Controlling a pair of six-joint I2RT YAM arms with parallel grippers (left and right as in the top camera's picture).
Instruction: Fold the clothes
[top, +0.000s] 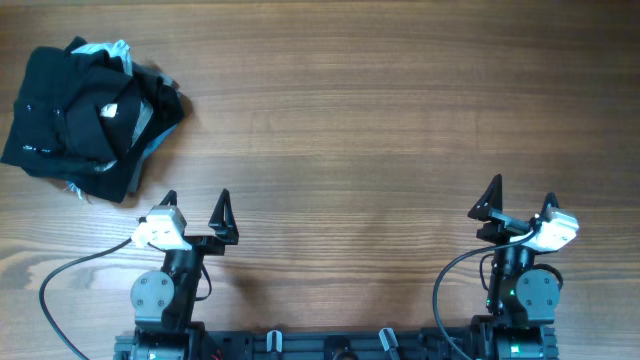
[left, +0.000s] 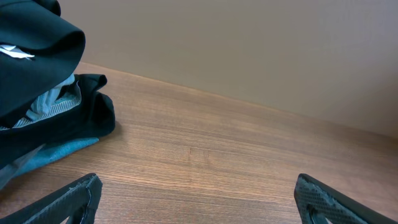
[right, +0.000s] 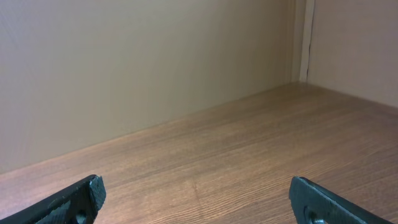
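A crumpled heap of black clothes (top: 90, 120) with a light blue lining lies at the far left of the wooden table. It also shows at the left edge of the left wrist view (left: 43, 93). My left gripper (top: 195, 205) is open and empty, just right of and nearer than the heap. My right gripper (top: 520, 195) is open and empty near the table's front right. In the wrist views the left gripper's jaws (left: 196, 196) and the right gripper's jaws (right: 196, 196) stand wide apart over bare wood.
The wooden table (top: 380, 110) stretches between the arms. A plain beige wall (left: 249, 50) stands behind the table, with a corner (right: 305, 43) at the right. Both arm bases and their cables sit at the front edge.
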